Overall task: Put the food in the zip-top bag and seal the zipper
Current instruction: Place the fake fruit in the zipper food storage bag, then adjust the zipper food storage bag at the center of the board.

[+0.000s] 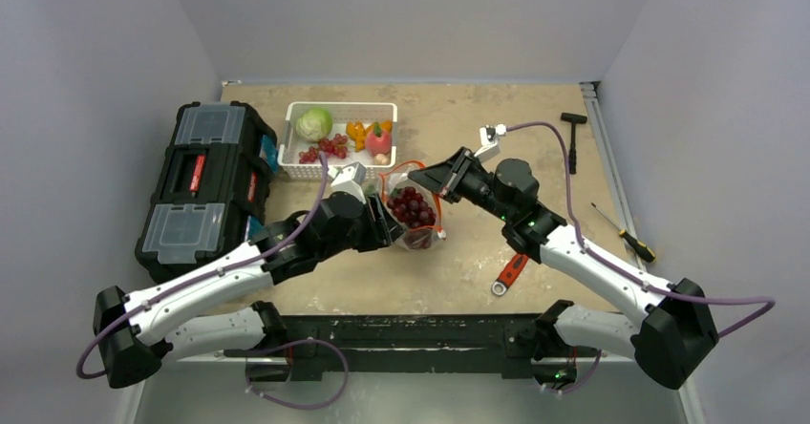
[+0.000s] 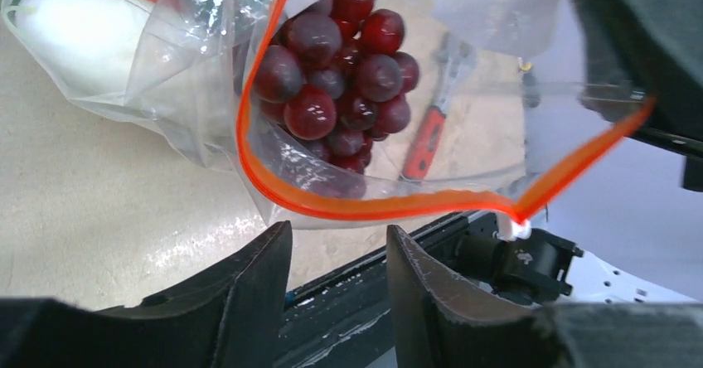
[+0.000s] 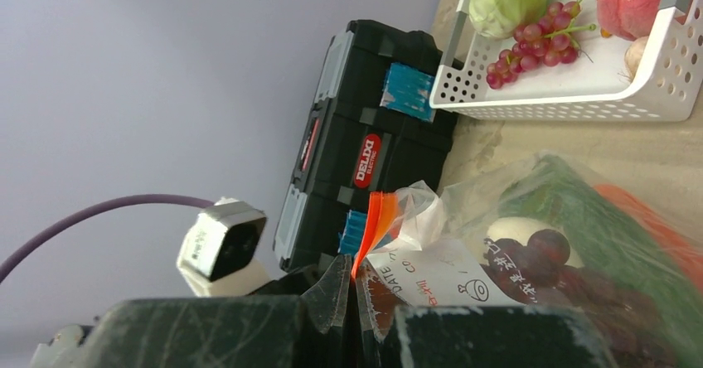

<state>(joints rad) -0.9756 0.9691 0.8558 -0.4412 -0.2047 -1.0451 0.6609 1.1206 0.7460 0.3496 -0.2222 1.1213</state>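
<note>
Far left, a black toolbox (image 1: 205, 185) sits out of play. Next to it the white basket (image 1: 341, 106) holds the loose food: a cabbage (image 1: 313, 123), a grape bunch (image 1: 325, 147), a peach (image 1: 379, 140) and some orange bits. Loading looks finished, by my guess. The left gripper (image 2: 338, 229) has its jaws partway apart with nothing between them. It hangs just short of the near lip of the zip-top bag (image 2: 485, 70) and looks like the hand about to grip the rim to close it. The bag stands mid-table (image 1: 458, 262) between the two grippers, with its mouth lifted and gaping. The zipper (image 2: 373, 208) is unsealed and loops right round the opening. Inside are dark red grapes (image 2: 332, 70), with a white radish (image 2: 75, 32) further down, plus something orange and green (too folded in plastic to name). The right gripper (image 3: 352, 281) is clamped tight on the bag's corner, right at the end of the orange strip. That makes sense, since the bag is floppy and would slump shut if nobody held that corner up. Right of that, a red-handled wrench (image 1: 509, 273) lies under the right arm. A hammer (image 1: 573, 137) and a screwdriver (image 1: 626, 235) sit at the right edge, unrelated to the job. Sealing can start with the basket's pieces left where they are.
</note>
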